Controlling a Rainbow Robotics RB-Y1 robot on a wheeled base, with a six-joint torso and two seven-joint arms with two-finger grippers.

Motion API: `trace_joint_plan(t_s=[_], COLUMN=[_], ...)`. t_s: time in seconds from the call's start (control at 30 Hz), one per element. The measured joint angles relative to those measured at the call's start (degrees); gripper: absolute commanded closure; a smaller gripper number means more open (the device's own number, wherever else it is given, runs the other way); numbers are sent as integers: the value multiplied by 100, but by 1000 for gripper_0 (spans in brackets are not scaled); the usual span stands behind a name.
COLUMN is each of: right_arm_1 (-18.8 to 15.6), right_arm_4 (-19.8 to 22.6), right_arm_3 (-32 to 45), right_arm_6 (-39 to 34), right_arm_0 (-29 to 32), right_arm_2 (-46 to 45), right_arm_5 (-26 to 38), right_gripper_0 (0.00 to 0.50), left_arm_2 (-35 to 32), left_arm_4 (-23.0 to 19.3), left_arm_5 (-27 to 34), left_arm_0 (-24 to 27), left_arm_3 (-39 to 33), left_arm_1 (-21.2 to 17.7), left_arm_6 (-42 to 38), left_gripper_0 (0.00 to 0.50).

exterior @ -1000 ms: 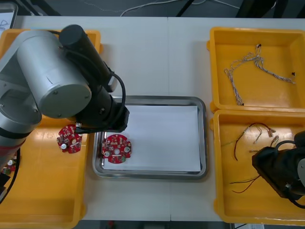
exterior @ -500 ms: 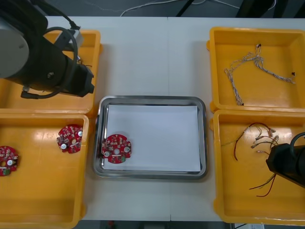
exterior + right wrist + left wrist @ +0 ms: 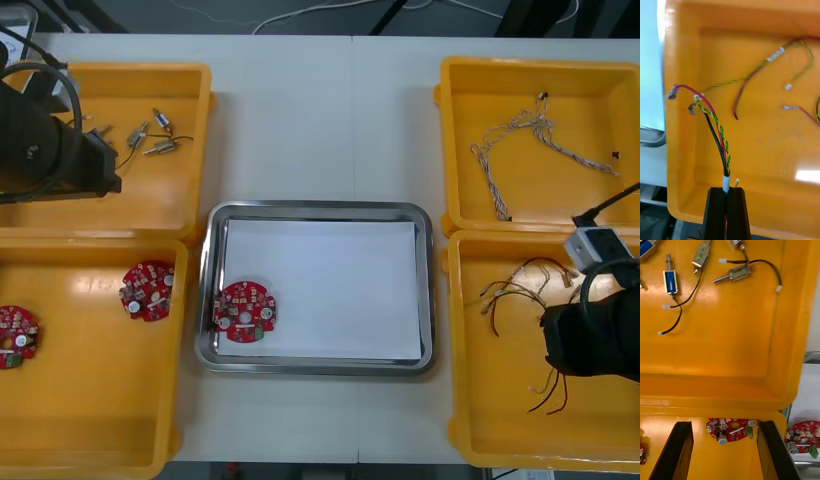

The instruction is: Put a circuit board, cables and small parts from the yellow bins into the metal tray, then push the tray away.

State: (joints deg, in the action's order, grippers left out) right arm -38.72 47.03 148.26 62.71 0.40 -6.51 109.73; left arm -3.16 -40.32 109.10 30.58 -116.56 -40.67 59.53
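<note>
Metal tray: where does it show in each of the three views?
Front view: metal tray mid-table between the yellow bins, a circuit board in its near left corner.
Right wrist view: its rim and white inside, past the wall of the bin where the right gripper grips a red and yellow cable.
Left wrist view: its corner past the bins' walls, that board in it.
Shared landmark: the tray's white inside.

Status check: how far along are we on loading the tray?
Done: one round red circuit board lies in the metal tray. In hand: the right gripper, over the near right yellow bin, has its jaws shut on a red and yellow cable. The left gripper hovers open over the far left bin holding small metal parts. Left: cables, parts, the push.
</note>
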Motion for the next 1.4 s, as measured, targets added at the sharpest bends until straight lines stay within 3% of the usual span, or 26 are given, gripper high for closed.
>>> trace_joint_plan(t_s=[0.1,0.3,0.43,0.87,1.13,1.4], right_arm_1=[-59,-283,-322,-320,-177,207], right_arm_4=[36,-11,-78,-341,-561,-747], right_arm_3=[1,2,3,-357,-1059,-1707], right_arm_6=[635,839,1420,1462,2520,2532], right_arm_0=[-245,-934,-1642,-3622,-3888,-3888], right_arm_2=[86,815,1546,4172,4711,4795], right_arm_5=[4,5,8,10,10,10], right_gripper_0=[500,500,500,500,500,500], left_arm_2=[-66,-75,-76,-77,-73,82], left_arm_4=[35,316,549,852,913,978], left_arm_5=[-222,-647,-818,-1754,-2041,-2420], left_arm_0=[-21,-27,-27,247,558,883], left_arm_3=[433,869,952,2241,2874,3558], left_arm_1=[0,-1,-1,-1,-1,-1], left_arm_6=[13,45,130,714,822,823], left_gripper_0=[0,0,0,0,0,0])
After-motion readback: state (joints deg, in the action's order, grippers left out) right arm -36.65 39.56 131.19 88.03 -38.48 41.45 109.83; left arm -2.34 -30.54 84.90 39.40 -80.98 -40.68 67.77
